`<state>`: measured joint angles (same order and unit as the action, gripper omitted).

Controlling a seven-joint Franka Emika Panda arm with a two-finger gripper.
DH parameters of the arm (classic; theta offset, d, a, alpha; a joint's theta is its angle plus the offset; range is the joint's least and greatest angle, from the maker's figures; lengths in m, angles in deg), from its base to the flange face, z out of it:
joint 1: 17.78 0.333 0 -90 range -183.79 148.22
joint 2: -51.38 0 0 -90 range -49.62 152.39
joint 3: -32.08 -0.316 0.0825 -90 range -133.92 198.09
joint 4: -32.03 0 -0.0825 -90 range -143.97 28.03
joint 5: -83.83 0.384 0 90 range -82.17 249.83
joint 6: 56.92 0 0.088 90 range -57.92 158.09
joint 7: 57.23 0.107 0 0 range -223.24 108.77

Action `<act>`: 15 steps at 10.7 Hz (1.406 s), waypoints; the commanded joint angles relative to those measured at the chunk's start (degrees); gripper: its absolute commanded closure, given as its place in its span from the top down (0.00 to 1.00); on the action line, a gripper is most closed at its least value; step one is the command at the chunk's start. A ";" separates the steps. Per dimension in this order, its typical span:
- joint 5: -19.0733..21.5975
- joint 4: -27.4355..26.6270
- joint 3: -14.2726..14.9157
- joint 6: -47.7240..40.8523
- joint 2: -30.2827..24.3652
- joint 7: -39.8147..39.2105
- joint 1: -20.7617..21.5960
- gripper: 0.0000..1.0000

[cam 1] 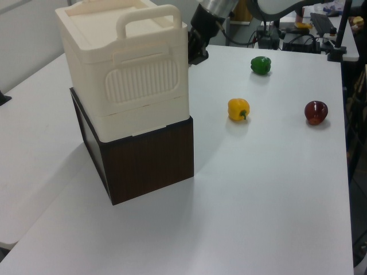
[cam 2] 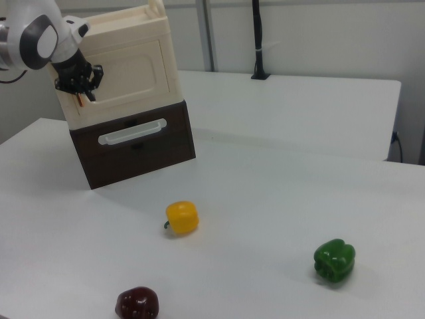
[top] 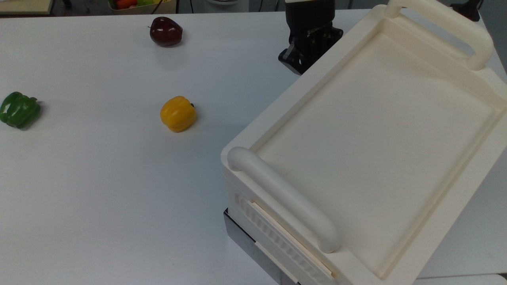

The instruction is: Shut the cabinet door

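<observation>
The cabinet [top: 376, 118] is a big cream-white box with a recessed top and two thick bar handles, standing on a dark base. Its cabinet door [cam 2: 129, 70] is a cream panel lying flush in the front face in the right view. My black gripper [cam 2: 81, 83] hangs right at the door's edge on the right view's left, where a small copper-coloured handle [cam 2: 85, 98] peeks out below it. From above, the gripper [top: 295, 59] sits against the cabinet's far left side. In the left view the gripper [cam 1: 198, 52] is just behind the cabinet's [cam 1: 123, 74] right corner.
A yellow pepper [top: 178, 114], a green pepper [top: 19, 109] and a dark red apple [top: 165, 31] lie apart on the white table [top: 99, 178]. Under the cabinet is a dark brown base [cam 2: 143, 156] with a white drawer handle [cam 2: 131, 131].
</observation>
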<state>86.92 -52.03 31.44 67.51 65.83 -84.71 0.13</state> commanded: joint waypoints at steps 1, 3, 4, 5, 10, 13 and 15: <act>-0.36 -0.40 -2.08 -11.98 -2.14 2.85 -5.59 0.00; -0.80 -0.41 -1.99 -21.28 -3.28 11.61 -9.98 0.00; -0.89 -0.41 -1.90 -25.94 -4.24 14.87 -12.96 0.00; -1.76 -0.41 -1.47 -29.21 -5.38 18.56 -14.90 0.00; -3.79 -3.65 9.06 -34.94 -9.08 28.80 -14.75 1.00; -3.53 -4.97 13.30 -35.56 -12.42 29.41 -13.69 1.00; -3.44 -5.15 13.30 -38.28 -12.77 28.62 -14.04 1.00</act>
<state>83.96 -54.48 43.70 32.03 55.89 -57.04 -15.43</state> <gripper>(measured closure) 0.167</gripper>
